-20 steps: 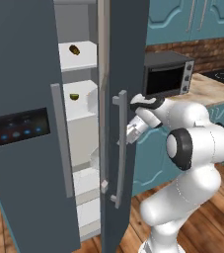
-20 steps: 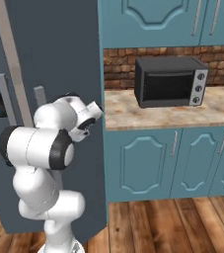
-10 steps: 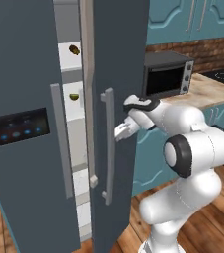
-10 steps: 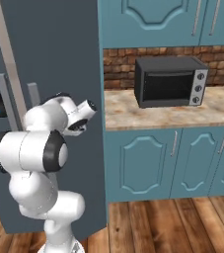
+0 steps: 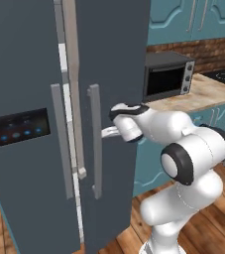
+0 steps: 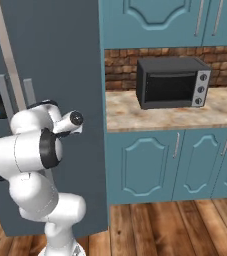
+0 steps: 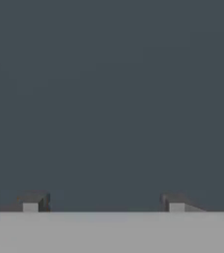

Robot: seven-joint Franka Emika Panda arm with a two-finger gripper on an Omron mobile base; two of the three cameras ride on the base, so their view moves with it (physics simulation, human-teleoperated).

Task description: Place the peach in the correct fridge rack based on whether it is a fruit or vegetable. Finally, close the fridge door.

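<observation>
Dark-grey steel takes up the left: the door with the blue-lit panel (image 5: 19, 130), then a thin gap, then the fridge door (image 5: 111, 74) with its long pale handle (image 5: 94, 141). I read this as the last step, pushing that door closed; it looks almost shut, with only a sliver of white interior showing at the gap. My gripper (image 5: 106, 132) presses flat on the door face just right of the handle, and in the hand view the fingers (image 7: 32, 203) stand wide apart, holding nothing. The peach is presumably inside, hidden. Next I'd keep pushing straight until the gap closes. To the right, a microwave (image 5: 167, 76) sits on the counter (image 5: 203, 92).
</observation>
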